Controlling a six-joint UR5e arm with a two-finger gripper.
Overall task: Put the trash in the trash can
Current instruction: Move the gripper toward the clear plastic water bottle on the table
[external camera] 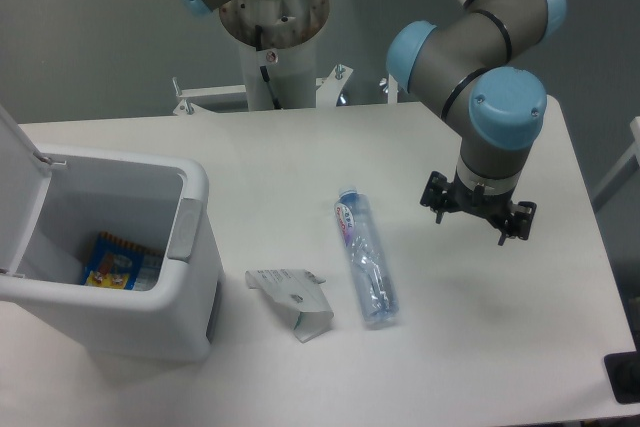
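A slim clear plastic bottle (365, 259) with a blue-and-white label lies on the white table, its cap pointing toward my base. Left of it rests a small angular grey-white carton piece (292, 299). The white trash can (190, 247) stands at the left front with its lid (15, 177) swung up. My gripper (470, 227) hangs over the table to the right of the bottle and well apart from it. Its black fingers are spread wide with nothing between them.
A colourful blue-and-yellow packet (110, 262) lies in the bottom of the can. The arm's base column (272, 37) rises at the table's back edge. A dark object (625, 377) sits at the front right corner.
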